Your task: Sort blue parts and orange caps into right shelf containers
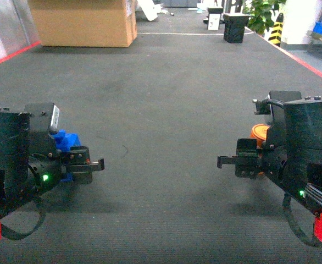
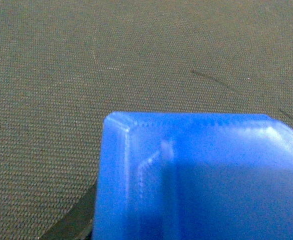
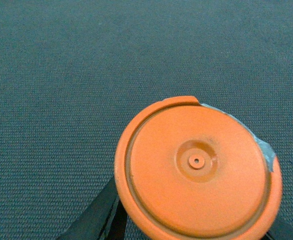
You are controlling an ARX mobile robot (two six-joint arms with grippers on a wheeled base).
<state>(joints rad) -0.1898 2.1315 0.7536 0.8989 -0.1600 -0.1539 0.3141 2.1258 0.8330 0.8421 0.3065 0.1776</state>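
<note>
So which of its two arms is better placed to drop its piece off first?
Neither clearly. The left gripper carries a blue part and the right gripper an orange cap, both loaded. No shelf or container shows near either arm, only dark floor, so the pictures cannot settle it.

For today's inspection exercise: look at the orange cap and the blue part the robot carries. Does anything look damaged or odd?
The orange cap has a strip of greyish tape or a chipped patch along its upper-right rim, breaking the orange edge. The blue part looks intact, though only one corner shows.
</note>
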